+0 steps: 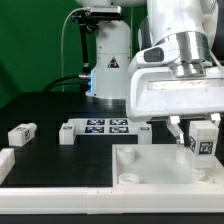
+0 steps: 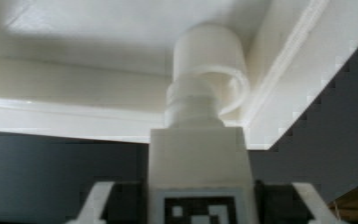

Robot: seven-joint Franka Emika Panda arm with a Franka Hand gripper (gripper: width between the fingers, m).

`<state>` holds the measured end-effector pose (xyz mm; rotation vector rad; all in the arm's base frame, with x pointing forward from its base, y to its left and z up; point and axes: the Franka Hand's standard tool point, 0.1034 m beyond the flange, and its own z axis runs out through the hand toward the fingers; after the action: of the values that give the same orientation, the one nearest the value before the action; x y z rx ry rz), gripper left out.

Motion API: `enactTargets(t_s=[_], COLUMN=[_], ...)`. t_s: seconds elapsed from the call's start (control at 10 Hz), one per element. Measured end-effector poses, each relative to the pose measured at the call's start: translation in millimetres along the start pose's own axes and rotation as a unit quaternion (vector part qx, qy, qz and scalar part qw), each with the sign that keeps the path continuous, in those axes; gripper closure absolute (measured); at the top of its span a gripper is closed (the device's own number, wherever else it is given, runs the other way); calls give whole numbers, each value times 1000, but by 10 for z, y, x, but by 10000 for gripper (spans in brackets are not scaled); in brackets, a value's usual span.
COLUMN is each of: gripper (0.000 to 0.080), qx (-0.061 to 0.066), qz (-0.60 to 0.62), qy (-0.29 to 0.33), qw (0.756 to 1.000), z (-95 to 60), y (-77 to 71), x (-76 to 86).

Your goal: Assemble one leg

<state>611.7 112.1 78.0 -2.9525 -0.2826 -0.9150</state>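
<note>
My gripper [image 1: 203, 131] is shut on a leg [image 1: 204, 140], a stubby white block with a black-and-white tag, at the exterior view's right. It holds the leg upright just above the large white square panel [image 1: 150, 170]. In the wrist view the leg [image 2: 201, 165] stands between my fingers [image 2: 108, 200], its round screw end at a corner socket [image 2: 211, 75] of the panel [image 2: 87, 60]. Another leg [image 1: 21, 132] lies on the table at the exterior view's left, and a third [image 1: 68, 133] lies beside the marker board.
The marker board [image 1: 105, 127] lies flat behind the panel. A white part [image 1: 5, 165] sits at the left edge of the exterior view. The robot base [image 1: 108, 60] stands at the back.
</note>
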Motion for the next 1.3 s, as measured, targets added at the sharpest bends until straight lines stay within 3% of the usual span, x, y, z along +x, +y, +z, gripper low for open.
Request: enactTargets(t_s=[0.5, 1.3], gripper=[509, 509], qx=[4, 2], qz=[-1, 2], qy=[-5, -13], qw=[1000, 1000], z=[6, 87], y=[-112, -63], x=[-54, -167])
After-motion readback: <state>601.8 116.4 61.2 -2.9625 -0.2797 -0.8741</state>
